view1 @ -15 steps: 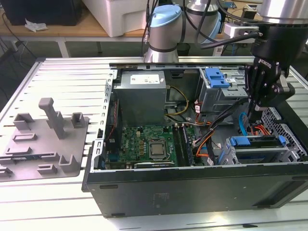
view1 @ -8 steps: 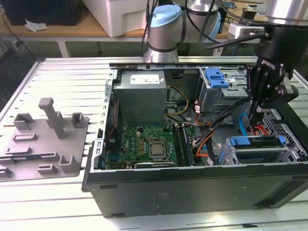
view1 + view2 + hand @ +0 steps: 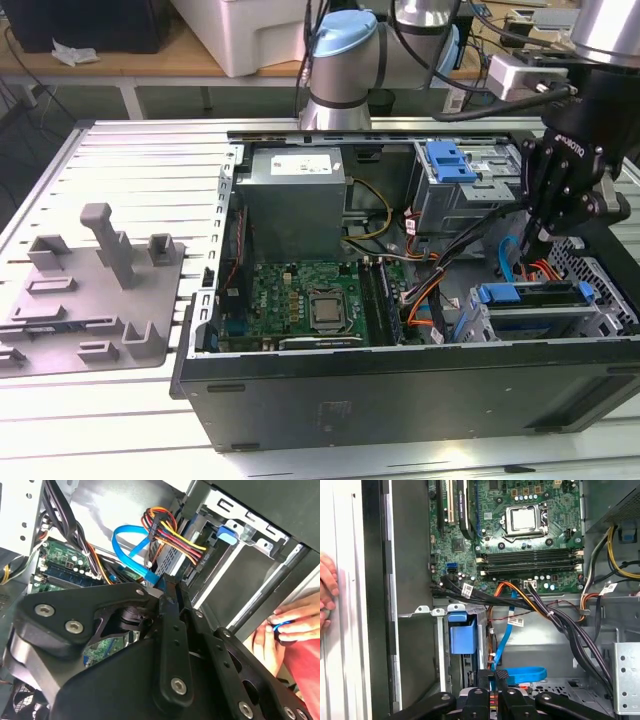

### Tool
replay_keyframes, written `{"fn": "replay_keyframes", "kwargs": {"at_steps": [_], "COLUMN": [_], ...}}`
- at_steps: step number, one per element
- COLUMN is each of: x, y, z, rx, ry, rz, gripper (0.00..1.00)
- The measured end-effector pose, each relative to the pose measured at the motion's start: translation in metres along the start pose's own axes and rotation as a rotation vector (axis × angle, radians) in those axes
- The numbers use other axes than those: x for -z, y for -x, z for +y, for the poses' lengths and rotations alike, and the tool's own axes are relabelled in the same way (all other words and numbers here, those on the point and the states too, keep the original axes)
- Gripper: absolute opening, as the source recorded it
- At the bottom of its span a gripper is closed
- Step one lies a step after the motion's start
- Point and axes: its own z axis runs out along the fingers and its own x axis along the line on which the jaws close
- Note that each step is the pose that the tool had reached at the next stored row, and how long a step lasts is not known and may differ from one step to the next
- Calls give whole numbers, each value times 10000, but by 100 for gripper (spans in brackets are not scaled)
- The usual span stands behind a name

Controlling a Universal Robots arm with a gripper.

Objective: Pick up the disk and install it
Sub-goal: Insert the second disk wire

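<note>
The disk (image 3: pixel 530 298), with its blue carrier frame, sits in the lower drive cage of the open computer case (image 3: pixel 400 390), at the exterior view's right. Its blue carrier tab (image 3: pixel 461 632) shows in the first wrist view, and its silver end (image 3: pixel 170 555) lies behind coloured power wires in the second wrist view. My black gripper (image 3: pixel 540 240) hangs just above the cage. Its fingers are nearly together at the plug end of a blue data cable (image 3: pixel 127 542), which meets the gripper (image 3: pixel 165 587) right beside the disk. In the first wrist view the same blue data cable (image 3: pixel 506 635) ends at my gripper (image 3: pixel 496 675).
Inside the case lie a green motherboard (image 3: pixel 310 295), a grey power-supply box (image 3: pixel 295 190), a light-blue latch plate (image 3: pixel 447 160) and black cable bundles (image 3: pixel 560 622). A person's hand (image 3: pixel 285 625) rests outside the case wall. A grey fixture plate (image 3: pixel 90 290) lies at the exterior view's left.
</note>
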Motion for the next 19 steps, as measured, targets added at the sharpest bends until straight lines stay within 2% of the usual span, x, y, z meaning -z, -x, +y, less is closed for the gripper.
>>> {"fn": "replay_keyframes", "kwargs": {"at_steps": [1,3,4,8,10,19], "x": [-2,-5,-9,-17,-22,-24], "y": [-18,-38,-67,-123,-158,-176], "z": [-12,-26,-40,-60,-82,-99], "rx": [4,10,15,22,27,28], "ry": [20,42,72,148,218,229], "rz": [-101,-211,-312,-370,-383,-383], "gripper": [16,16,16,16,16,16]}}
